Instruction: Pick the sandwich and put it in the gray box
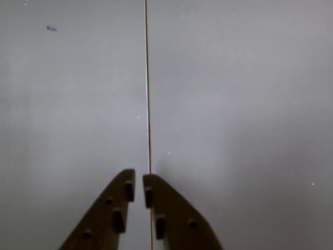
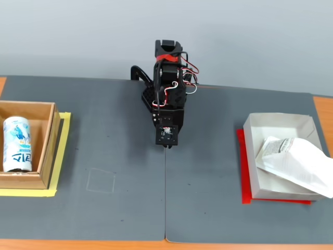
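Note:
The sandwich (image 2: 294, 161), a long flat white plastic packet with a grey printed label at its left end, lies slanted in the gray box (image 2: 258, 124) at the right of the fixed view; its right end sticks out over the box's right wall. The box is a shallow pale grey-white paper tray on a red sheet. My gripper (image 2: 166, 147) is folded back at the middle of the mat, far left of the box. In the wrist view the gripper (image 1: 139, 179) is shut and empty, its tips nearly touching over the bare grey mat. The sandwich and box are out of the wrist view.
A brown wooden box (image 2: 46, 136) on yellow tape at the left holds a white-and-blue drink can (image 2: 16, 144). A seam (image 1: 148, 94) runs down the dark grey mat under the gripper. A faint square outline (image 2: 101, 180) is marked on the mat left of centre.

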